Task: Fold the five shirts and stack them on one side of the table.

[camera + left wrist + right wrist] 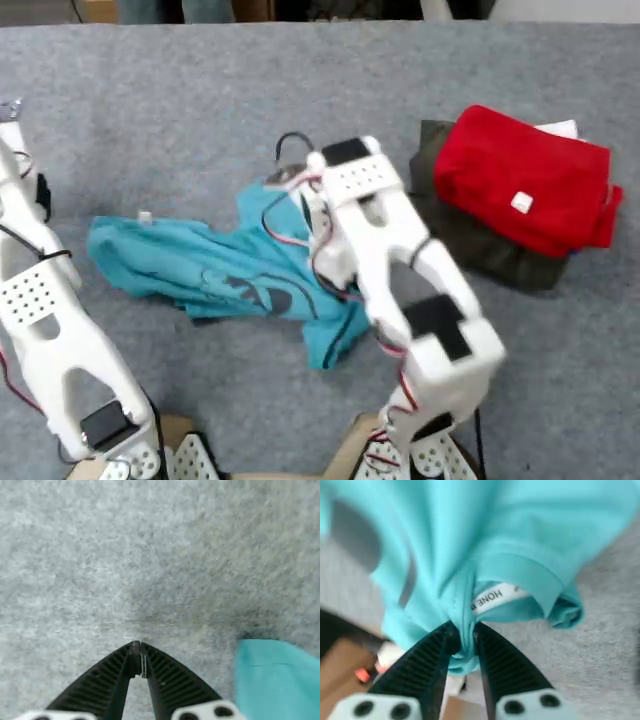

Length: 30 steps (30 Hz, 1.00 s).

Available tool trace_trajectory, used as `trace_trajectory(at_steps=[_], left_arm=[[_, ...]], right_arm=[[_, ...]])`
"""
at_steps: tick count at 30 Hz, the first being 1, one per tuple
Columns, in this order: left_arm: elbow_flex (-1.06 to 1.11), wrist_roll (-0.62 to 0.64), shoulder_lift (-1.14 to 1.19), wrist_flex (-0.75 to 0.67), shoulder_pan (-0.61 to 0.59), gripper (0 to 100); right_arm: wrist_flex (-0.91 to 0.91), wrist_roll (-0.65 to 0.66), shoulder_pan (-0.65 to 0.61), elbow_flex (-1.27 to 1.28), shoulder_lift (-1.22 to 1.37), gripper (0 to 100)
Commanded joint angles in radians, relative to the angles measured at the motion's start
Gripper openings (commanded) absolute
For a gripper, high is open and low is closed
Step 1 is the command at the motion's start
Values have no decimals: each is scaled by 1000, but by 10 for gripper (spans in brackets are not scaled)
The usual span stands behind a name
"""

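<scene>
A teal shirt (215,270) lies crumpled across the middle of the grey table. My right gripper (463,639) is shut on the teal shirt (485,545) close to its collar with the white label, and the cloth bunches up between the black fingers. In the high view the right arm (385,250) stands over the shirt's right end. My left gripper (137,650) is shut with nothing in it, hanging over bare grey cloth, and a corner of the teal shirt (275,680) lies beside it. The left arm (45,320) stands at the table's left edge.
At the right side of the table a folded red shirt (525,180) lies on top of a folded dark olive shirt (480,245), with a bit of white (560,128) showing behind them. The grey table cover (180,110) stretches bare across the back.
</scene>
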Motion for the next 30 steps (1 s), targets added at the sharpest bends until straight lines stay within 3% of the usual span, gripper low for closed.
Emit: trace_trajectory(at_steps=[1,4,7,16,18,25,30], left_arm=[[-53,-32,-32,9,-22,29],[-61,-32,-3,9,-18,29],[-64,-32,26,3,-16,29],[-64,-29,44,-28,-18,29],[-64,-29,44,-28,-18,29],[-64,-26,44,-28,-18,29],[-64,-26,44,-28,-16,29]], right_arm=[[-9,26,31,68,-120,217],[-3,40,49,19,-120,413],[3,60,51,-50,-122,484],[-18,55,43,-420,-91,345],[-75,-2,44,-541,-27,312],[-130,-118,32,-1000,461,276],[-91,-124,31,-1383,819,276]])
